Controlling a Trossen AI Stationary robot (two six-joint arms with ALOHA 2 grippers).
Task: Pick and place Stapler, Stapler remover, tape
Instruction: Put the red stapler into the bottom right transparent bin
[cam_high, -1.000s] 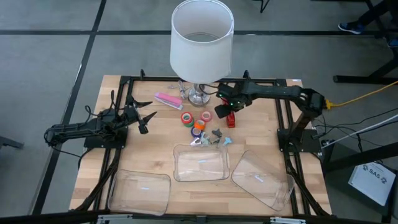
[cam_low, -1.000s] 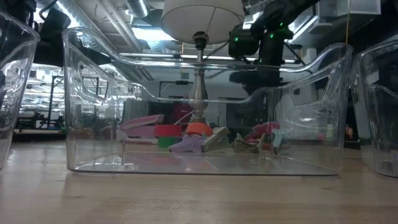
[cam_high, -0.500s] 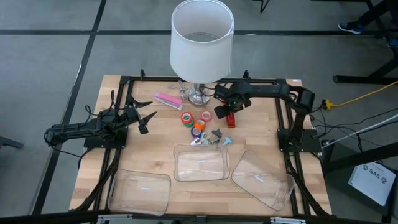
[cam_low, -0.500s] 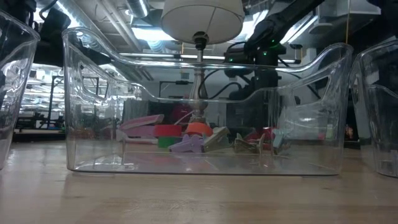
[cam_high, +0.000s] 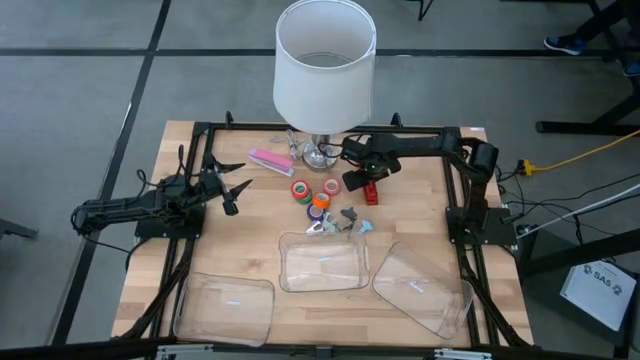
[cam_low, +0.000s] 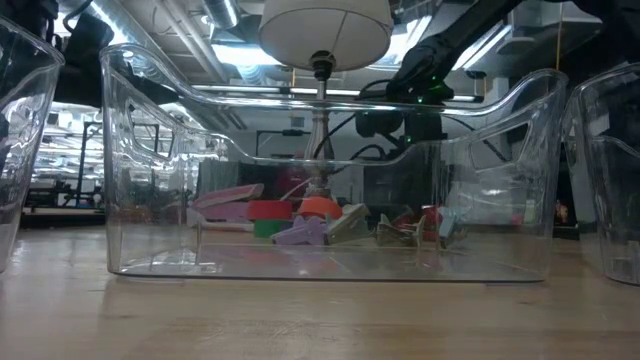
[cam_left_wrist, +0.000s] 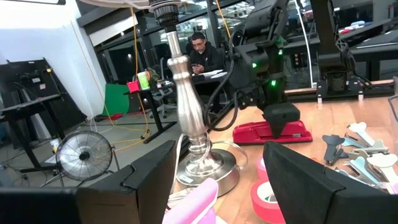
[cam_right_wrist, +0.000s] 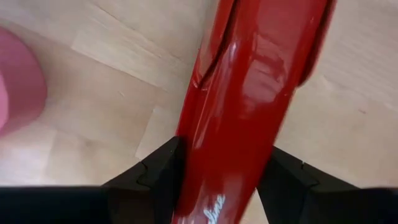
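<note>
The right pincer stands over the red stapler, which lies flat on the desk just beside the lamp base. In the right wrist view the stapler runs between the two dark fingers, which straddle it spread apart; contact cannot be confirmed, so the grasp is judged not yet made. First risk: the stapler body is glossy and rounded, and a closure off its midline could squeeze it out sideways or tip it on lifting. Second risk: the pincer works close beneath the lamp shade and near the lamp stem; a careless rise could strike the lamp and topple it. Third risk: the tape rolls and the staple removers lie near the stapler, and a dragged stapler could scatter them. Fourth risk: the three clear bins sit close together at the desk's near edge, so a drop aimed badly could land on a rim. A pink stapler rests on the lamp's left side, untouched. The left pincer waits at the desk's left, its fingers spread and holding nothing.
</note>
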